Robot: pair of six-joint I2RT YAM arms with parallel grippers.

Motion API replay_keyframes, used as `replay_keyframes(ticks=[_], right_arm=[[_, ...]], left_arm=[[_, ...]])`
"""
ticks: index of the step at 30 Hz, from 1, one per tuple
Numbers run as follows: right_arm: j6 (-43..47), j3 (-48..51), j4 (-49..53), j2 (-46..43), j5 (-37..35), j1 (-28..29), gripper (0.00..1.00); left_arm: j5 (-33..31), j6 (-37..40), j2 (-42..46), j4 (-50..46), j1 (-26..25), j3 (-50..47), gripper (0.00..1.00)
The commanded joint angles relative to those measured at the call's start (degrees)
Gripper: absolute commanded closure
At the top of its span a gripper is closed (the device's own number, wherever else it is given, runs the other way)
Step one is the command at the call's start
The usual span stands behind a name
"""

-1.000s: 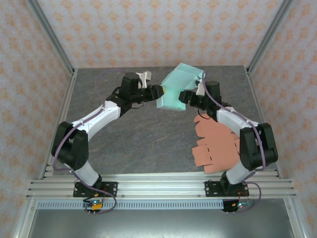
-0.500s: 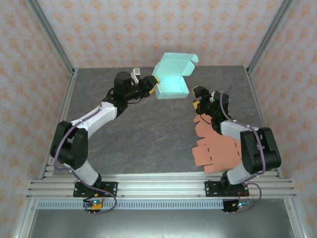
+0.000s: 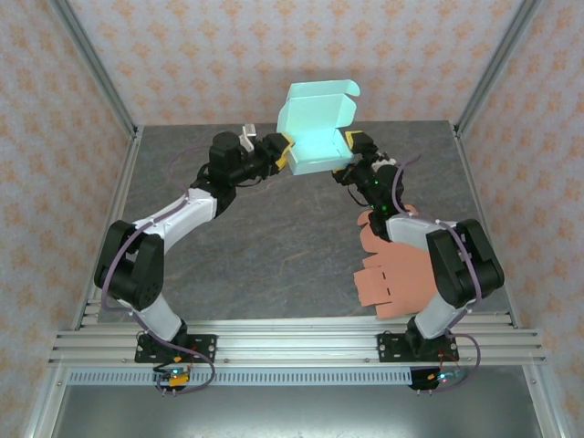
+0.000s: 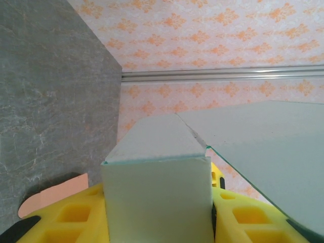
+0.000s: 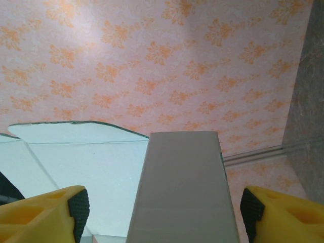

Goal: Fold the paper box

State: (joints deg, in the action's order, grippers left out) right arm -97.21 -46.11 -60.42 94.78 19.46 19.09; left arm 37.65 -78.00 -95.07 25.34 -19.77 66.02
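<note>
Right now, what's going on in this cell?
The left arm has a mint paper box up in the air over the far side of the table. The left gripper is clamped on the box's left wall. The right gripper is open, with its fingers on either side of the right wall and a gap on each side. The lid stands open, so the fold isn't finished. A flat pink blank lies on the table by the right arm.

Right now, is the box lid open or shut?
Open. The lid stands up behind the box, its inside exposed, while the left gripper grips one wall.
</note>
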Motion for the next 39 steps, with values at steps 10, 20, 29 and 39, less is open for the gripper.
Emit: replay_keyframes(ticks=[10,20,29,39], right_arm=[[0.6,-3.8,-2.3,3.0,4.1,-0.2,0.34],[4.5,-6.1,4.2,3.6,7.6,-0.4,0.46],[5.2,-5.2,4.7,3.6,7.8,-0.8,0.53],[5.7,-5.9,7.9,0.7,7.3,-3.0,0.27]], left_arm=[[-0.3,0.6,1.4,2.9,0.0,-1.2,0.71],[0.1,1.2,1.8,3.2,0.0,-1.5,0.71],[-0.2,2.5,2.3,2.3,0.1,-1.6,0.71],[-0.3,3.1,2.4,1.8,0.3,-1.9,0.71]])
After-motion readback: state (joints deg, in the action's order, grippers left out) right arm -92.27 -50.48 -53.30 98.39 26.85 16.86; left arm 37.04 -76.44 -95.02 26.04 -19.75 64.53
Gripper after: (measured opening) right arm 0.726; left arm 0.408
